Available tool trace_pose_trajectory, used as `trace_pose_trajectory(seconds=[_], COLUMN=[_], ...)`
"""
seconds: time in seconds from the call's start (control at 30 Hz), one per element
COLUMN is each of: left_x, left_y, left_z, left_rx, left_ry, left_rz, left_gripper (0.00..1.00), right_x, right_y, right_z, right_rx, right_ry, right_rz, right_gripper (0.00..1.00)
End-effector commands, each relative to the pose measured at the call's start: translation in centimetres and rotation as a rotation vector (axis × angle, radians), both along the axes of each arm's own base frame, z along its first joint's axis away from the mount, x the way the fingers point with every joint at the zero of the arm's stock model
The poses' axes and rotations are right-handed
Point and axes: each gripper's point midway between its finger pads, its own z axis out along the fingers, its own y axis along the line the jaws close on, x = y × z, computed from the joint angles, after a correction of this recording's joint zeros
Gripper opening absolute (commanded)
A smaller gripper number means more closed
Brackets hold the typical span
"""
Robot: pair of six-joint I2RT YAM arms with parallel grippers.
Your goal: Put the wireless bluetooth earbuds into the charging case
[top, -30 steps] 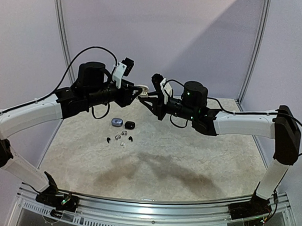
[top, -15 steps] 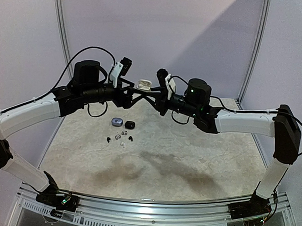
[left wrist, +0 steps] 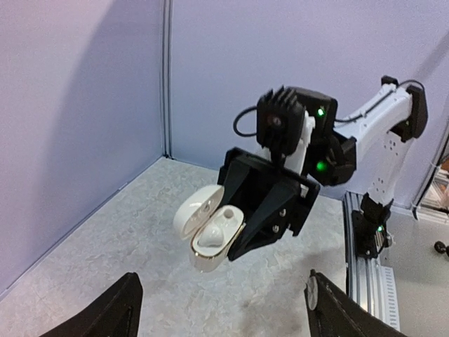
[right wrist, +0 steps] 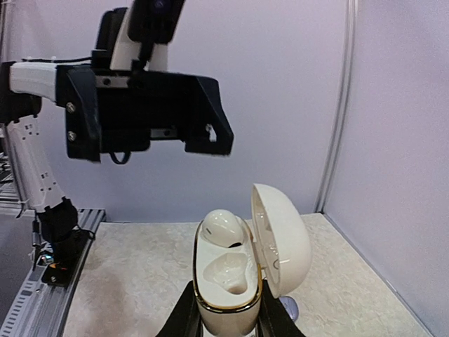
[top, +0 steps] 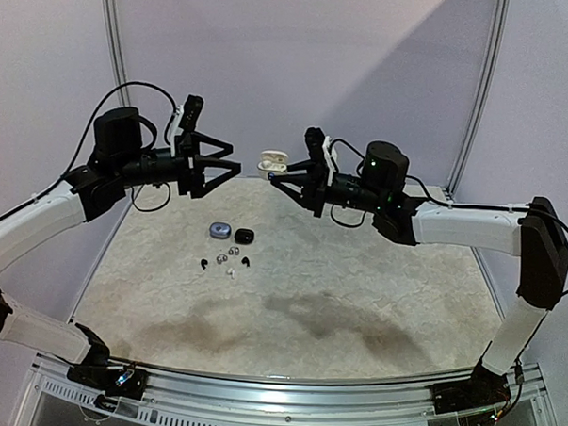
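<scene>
My right gripper [top: 278,171] is shut on the base of a white charging case [top: 272,162] and holds it high over the back of the table, lid open. In the right wrist view [right wrist: 224,312] the case [right wrist: 226,288] holds one white earbud [right wrist: 223,227] in its far socket, and the near socket is empty. My left gripper [top: 232,162] is open and empty, a little left of the case, facing it. In the left wrist view the case [left wrist: 210,237] hangs ahead between my spread left fingertips [left wrist: 121,309]. Several tiny earbuds [top: 225,260] lie on the table.
A grey-blue case [top: 219,230] and a black case [top: 243,235] lie shut on the table just behind the loose earbuds. The table [top: 375,292] is walled at the back and both sides. The grey-blue case also shows below the held case in the right wrist view [right wrist: 287,307].
My left gripper has opened wide and pulled back to the left, away from the white case. My right gripper has lifted slightly and kept hold of the case.
</scene>
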Motion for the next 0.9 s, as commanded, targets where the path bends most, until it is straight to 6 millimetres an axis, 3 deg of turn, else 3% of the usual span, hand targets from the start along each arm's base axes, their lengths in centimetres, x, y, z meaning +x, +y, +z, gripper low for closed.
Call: trace_pose_trajectory(seconds=[0.0,0.23,0.43,0.6,0.87], left_x=[-2.4,-4.2,-5.7,-4.7,-5.6], left_y=[0.4,1.2,-0.5,-1.1,-2.7], left_z=[-3.2,-5.2,-5.0,-4.1,-4.3], left_rx=[0.056,0.031,-0.017,-0.075,-0.085], left_ry=[-0.010,-0.109,-0.191,-0.128,-0.101], left_rz=[-0.090,-0.100,-0.149,-0.085,-0.105], left_gripper=[0.81,0.78,0.75,0.75,0.61], right_x=[-3.2,-3.6,-4.5,-5.5,-6.3], right_y=[-0.1,0.4,1.3,1.7,2.3], right_z=[3.0,3.1,2.8,2.5,2.3], right_rx=[0.043,0.110,0.118,0.096,0.078], right_ry=[-0.076,0.004,0.027,0.021,0.009], right_rz=[0.179,0.245,0.279,0.312,0.347], right_gripper=[0.00,0.00,0.00,0.00,0.00])
